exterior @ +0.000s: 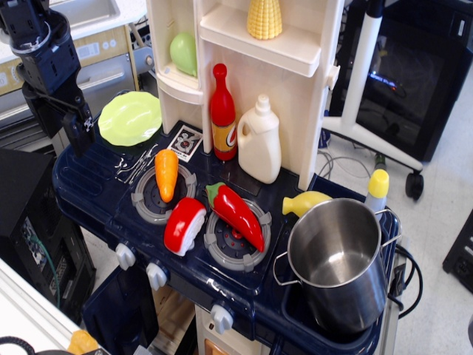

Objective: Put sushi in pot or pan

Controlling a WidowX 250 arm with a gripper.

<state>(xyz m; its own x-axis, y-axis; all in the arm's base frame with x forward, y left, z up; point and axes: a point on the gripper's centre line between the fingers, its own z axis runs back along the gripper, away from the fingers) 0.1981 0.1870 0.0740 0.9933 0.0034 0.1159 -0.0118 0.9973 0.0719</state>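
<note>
The sushi (184, 225), glossy red top over a white base, lies on the dark blue toy stove between the two burners, near the front edge. The stainless steel pot (338, 260) stands at the stove's right end, empty, with wire loop handles. My gripper (80, 133) hangs at the far left above the stove's back-left corner, next to the green plate, well away from the sushi. Its black fingers point down and look close together; nothing shows between them.
An orange carrot (166, 174) lies on the left burner. A red chili pepper (236, 214) lies on the right burner. A green plate (130, 117), red bottle (222, 115), white jug (259, 140) and yellow fruit (306, 202) stand behind. Shelves rise at the back.
</note>
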